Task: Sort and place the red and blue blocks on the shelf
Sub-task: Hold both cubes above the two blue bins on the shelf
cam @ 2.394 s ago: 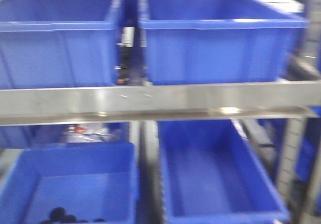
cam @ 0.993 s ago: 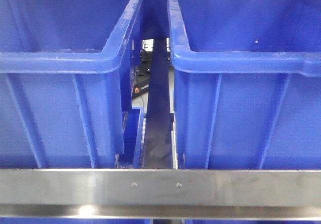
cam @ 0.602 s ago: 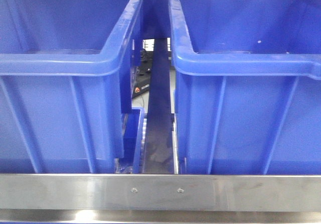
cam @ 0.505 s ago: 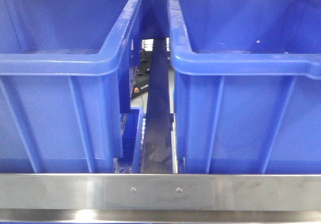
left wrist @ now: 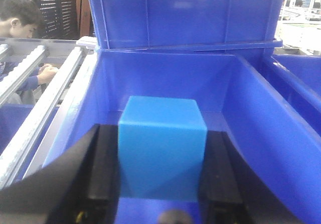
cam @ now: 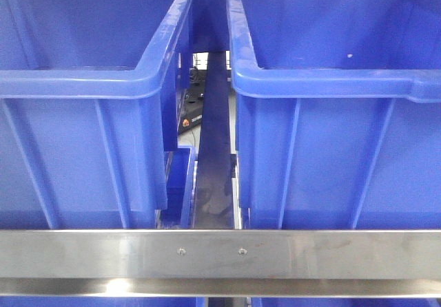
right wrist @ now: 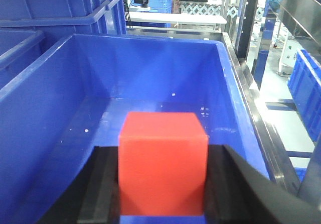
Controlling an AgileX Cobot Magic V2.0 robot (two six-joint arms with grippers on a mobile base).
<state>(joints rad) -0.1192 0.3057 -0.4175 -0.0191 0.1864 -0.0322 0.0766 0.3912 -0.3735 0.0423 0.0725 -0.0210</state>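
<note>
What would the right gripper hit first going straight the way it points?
The right gripper, holding the red block, would probably meet the floor or far wall of the blue bin first; depth unclear.

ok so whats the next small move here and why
Probably lower both claws a little: the left claw holds the blue block inside one bin, the right claw holds the red block inside another bin, each seemingly clear of the floor.

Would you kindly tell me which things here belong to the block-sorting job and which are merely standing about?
Job: blue block in the left tool; red block in the right tool; steel shelf.
Standing about: large blue bins; person in the background.
</note>
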